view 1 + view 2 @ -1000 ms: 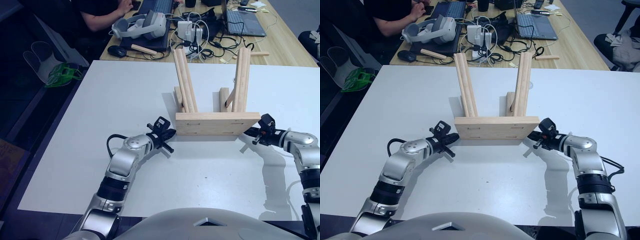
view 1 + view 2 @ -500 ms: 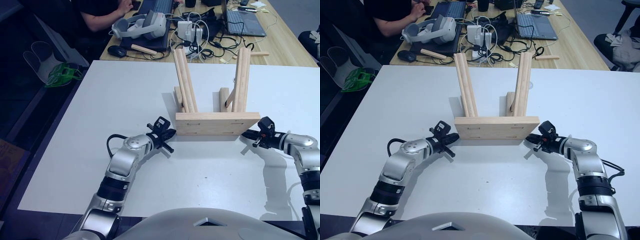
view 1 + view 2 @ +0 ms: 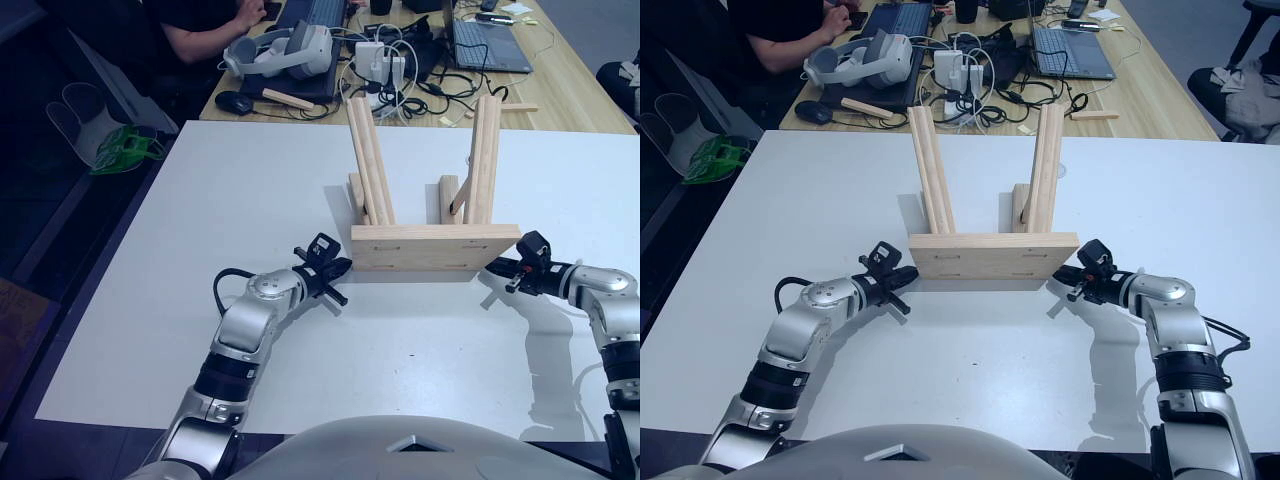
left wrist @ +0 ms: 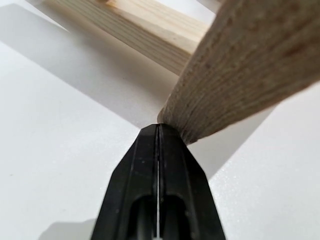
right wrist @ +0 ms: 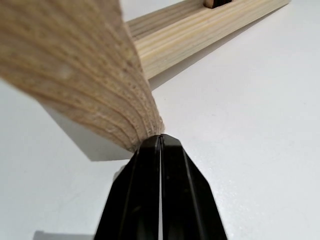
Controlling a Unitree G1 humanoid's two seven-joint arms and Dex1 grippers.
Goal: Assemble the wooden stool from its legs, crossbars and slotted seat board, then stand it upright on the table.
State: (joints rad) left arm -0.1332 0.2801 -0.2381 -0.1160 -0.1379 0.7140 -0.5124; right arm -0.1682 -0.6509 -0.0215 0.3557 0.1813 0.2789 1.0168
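Bright, even overhead light on the white table, no harsh glare. The stool throws a soft shadow toward 9 o'clock. Floor at 9 o'clock is pretty dim.

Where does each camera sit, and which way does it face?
Left eye view: on the head, facing forward and down at the stool on the table; both arms show.
Right eye view: the head's other eye, same scene.
Left wrist view: on the left wrist, along the shut left gripper toward the seat board.
Right wrist view: likewise, along the shut right gripper.
Shared: all show the seat board.
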